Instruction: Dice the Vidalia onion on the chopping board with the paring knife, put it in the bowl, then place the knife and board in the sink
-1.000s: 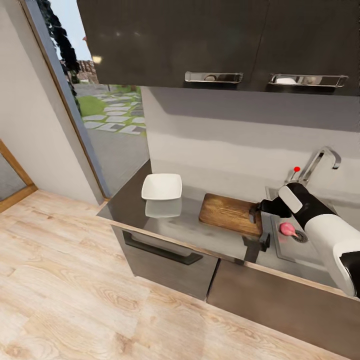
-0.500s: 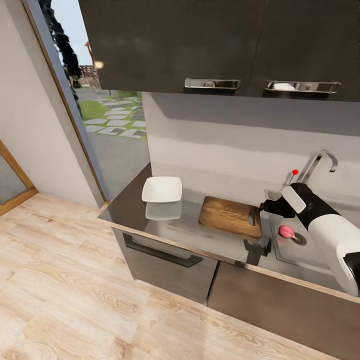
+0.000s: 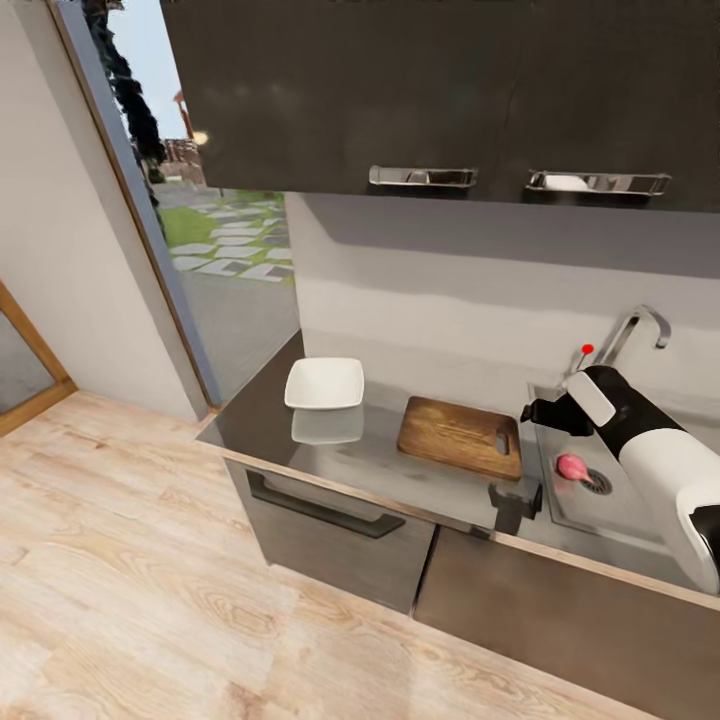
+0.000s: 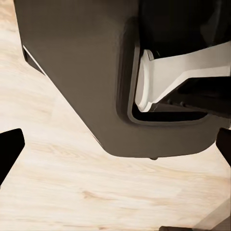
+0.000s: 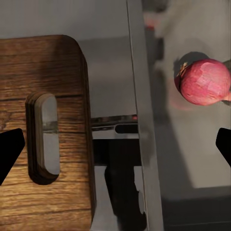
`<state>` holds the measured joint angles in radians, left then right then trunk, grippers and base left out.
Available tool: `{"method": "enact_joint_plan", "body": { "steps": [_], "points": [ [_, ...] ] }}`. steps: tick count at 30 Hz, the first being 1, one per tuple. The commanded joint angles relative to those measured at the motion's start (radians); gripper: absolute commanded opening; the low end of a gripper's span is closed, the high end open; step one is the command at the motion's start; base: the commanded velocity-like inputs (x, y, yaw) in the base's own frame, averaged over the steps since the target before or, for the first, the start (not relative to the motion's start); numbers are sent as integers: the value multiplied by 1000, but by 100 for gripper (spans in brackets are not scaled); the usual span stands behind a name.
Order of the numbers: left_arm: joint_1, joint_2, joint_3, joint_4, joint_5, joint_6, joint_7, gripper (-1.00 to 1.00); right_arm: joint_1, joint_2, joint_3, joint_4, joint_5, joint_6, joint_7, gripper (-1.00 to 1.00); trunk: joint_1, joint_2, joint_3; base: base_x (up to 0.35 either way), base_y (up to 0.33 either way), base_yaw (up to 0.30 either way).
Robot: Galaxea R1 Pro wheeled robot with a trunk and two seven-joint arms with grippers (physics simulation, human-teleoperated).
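From the head camera, the glossy dark-grey countertop [image 3: 370, 455] runs along a pale grey backsplash under glossy black upper cabinets [image 3: 430, 90] with chrome bar handles. A shallow white squarish bowl [image 3: 324, 383] sits near the counter's left end. Well apart from it, towards the basin, lies the dark brown rectangular wooden chopping board [image 3: 460, 437], flat, with its small slot at the end nearest the rectangular stainless-steel sink [image 3: 620, 505]. A chrome tap with a red knob [image 3: 632, 335] rises behind the sink. Inside the basin, just beside the round dark drain, rests the small pinkish-red Vidalia onion [image 3: 572, 466]. The white-and-black right arm reaches in from the right; its black right gripper [image 3: 531, 412] hangs above the seam between board and sink, near the onion but apart from it and off to the board's side of it.

The left wrist camera looks down on light wood floor [image 4: 72, 192] and a dark rounded part of the robot's body [image 4: 86, 72]. The left gripper [image 4: 115, 154] shows its two black fingertips [image 4: 9, 149] at opposite edges of the picture, spread wide with nothing between them.

The right wrist camera looks straight down. The right gripper's black fingertips [image 5: 9, 149] stand at opposite edges, wide apart and holding nothing. Between them lie the slotted end of the chopping board, a strip of countertop, the sink's steel rim and the basin floor. The onion lies on that floor, nearer one fingertip and touching neither.
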<state>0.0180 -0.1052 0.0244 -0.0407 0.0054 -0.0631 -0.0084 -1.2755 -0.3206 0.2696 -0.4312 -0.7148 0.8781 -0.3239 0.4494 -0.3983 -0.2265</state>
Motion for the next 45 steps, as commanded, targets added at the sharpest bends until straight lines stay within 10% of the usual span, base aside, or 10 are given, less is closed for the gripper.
{"method": "enact_joint_plan", "body": {
  "steps": [1, 22, 45],
  "points": [
    [0, 0, 3, -12, 1, -6, 0, 100, -1, -2, 7, -1, -11, 2, -7, 100, 1, -2, -1, 0, 0, 0],
    [0, 0, 34, -124, 2, -59, -1, 100, -1, -103, -13, -1, -12, 0, -1, 100, 1, -2, 22, 0, 0, -63],
    [0, -1, 46, -130, 2, -64, -1, 100, -1, -115, -42, -1, -12, -2, 58, 100, 1, -2, 47, 0, 0, -80]
  ]
}}
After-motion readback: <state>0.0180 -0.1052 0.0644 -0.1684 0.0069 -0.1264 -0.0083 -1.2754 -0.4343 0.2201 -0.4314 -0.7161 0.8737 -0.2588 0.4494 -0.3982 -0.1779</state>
